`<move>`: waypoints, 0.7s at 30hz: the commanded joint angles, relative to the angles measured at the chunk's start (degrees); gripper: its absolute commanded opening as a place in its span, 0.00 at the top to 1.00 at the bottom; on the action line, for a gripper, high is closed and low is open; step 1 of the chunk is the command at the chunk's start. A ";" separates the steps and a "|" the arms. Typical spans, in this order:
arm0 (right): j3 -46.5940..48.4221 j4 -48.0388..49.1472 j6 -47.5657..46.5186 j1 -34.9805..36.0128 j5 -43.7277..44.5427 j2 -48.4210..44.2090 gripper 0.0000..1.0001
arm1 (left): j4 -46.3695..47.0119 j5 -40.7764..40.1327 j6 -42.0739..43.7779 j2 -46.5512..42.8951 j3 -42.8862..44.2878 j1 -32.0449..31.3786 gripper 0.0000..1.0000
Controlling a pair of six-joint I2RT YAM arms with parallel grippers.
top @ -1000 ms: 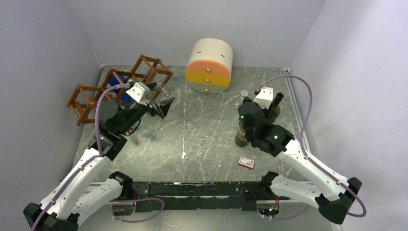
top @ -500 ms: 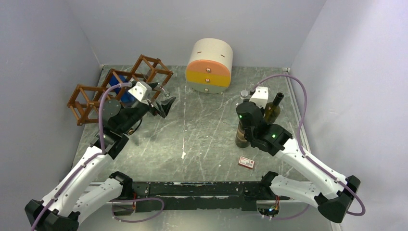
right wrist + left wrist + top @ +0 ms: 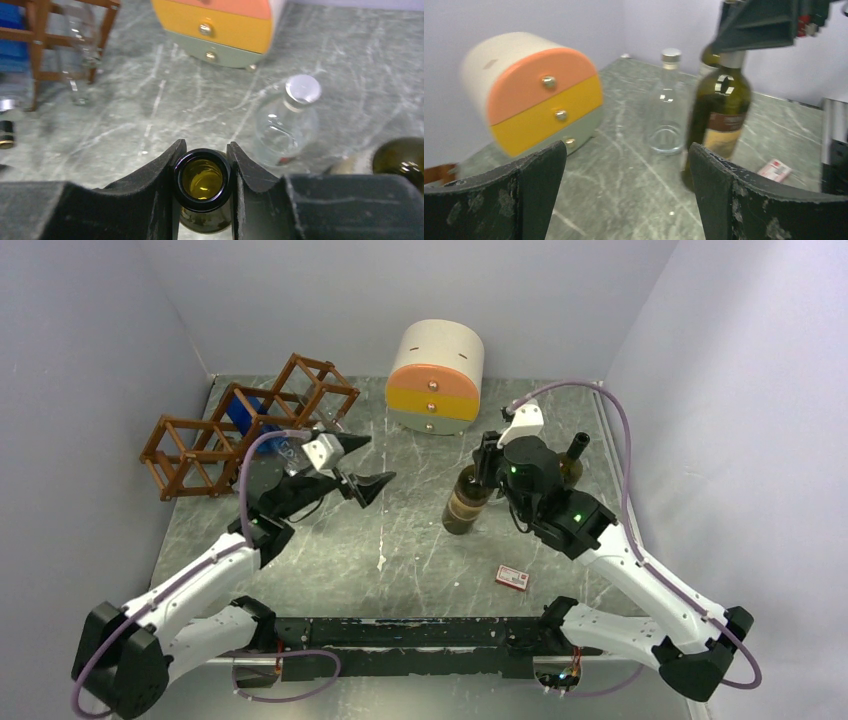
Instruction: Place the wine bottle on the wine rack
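Dark olive-green glass w/ a tan paper label, darker brown band on top: that's the wine bottle (image 3: pixel 463 504). Round-shouldered, glossy w/ white glints, mouth uncorked & open. It stands roughly upright just off tabletop (image 3: pixel 400 530) centre toward 3 o'clock, well apart from the wine rack (image 3: pixel 188 424); can't tell if its base touches down. Neck is clamped from the side by the right gripper (image 3: pixel 486 462), whose matte black fingers (image 3: pixel 159 192) press the rim at 9 & 3 o'clock in the right wrist view.

That rack sits at 10 o'clock, far-left corner: thin reddish-brown wooden sticks making open diamond cells in a row. A blue thing (image 3: pixel 243 412) shows inside a middle cell; can't tell what it is.

Btwn rack & bottle, abt 9 o'clock of the bottle, hangs the left gripper (image 3: pixel 362 464), jaws wide apart, nothing in them. Its pads (image 3: pixel 744 200) are black, scuffed, rough-looking.

Other bits:
- A round-topped cabinet (image 3: pixel 435 380) at 12 o'clock: cream shell, orange, yellow & grey-green drawer fronts w/ small metal knobs.
- A clear glass bottle (image 3: pixel 287 120) w/ silver cap at 1 o'clock of the wine bottle's mouth, right wrist view.
- A second dark bottle (image 3: pixel 571 466) near, at 2 o'clock.
- A small red-&-white box (image 3: pixel 512 578) lying flat at 5 o'clock.

Tabletop is grey-green stone-look, streaked w/ white scratches.
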 commanded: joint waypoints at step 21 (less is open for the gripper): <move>11.18 18.27 8.03 -1.63 -28.66 7.33 1.00 | -10.50 15.52 2.42 23.98 14.49 -10.48 0.04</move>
